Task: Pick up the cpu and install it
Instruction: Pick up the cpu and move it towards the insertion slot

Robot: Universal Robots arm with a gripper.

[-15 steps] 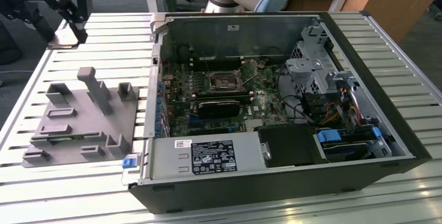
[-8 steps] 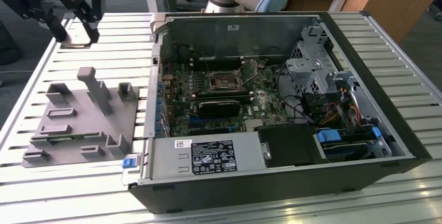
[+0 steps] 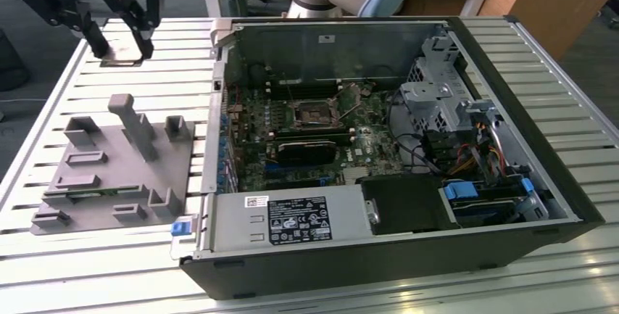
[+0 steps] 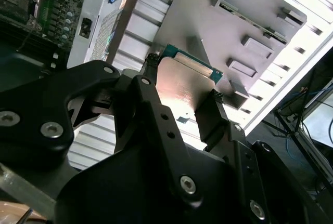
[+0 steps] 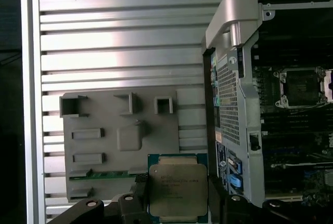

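In the second wrist view I see my tool [image 4: 182, 80] pinching the cpu [image 4: 183, 93] by 2 edges. The exterior view shows it up off the surface [image 3: 58, 93].

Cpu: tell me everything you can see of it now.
The cpu is a flat square chip: silvery-grey metal lid with faint print, on a green board rim. The gripper clamps two opposite edges, one finger each side. It hangs lid up above the slatted table, near the grey fixture plate and outside the open computer case.
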